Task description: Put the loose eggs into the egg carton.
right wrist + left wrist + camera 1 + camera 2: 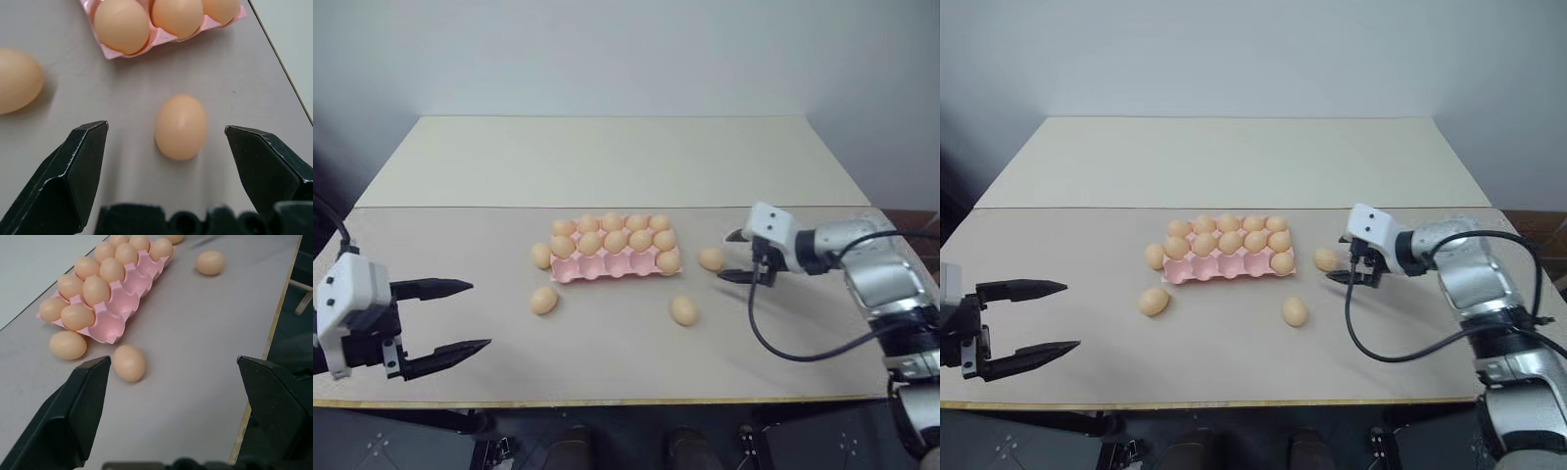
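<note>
The pink egg carton (612, 253) sits mid-bench, its two far rows full and one egg in the near row's right-hand cup; four near cups look empty. Four loose eggs (544, 300) lie around it. The right tool (736, 257), spread wide and empty, brackets the egg (181, 127) beside the carton's right end. The left tool (450, 316) gapes empty too. Pale bench (607, 162), plain wall behind.

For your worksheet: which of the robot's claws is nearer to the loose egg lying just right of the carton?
The right claw, open and pointing at that egg. The left claw hovers far across the table.
</note>
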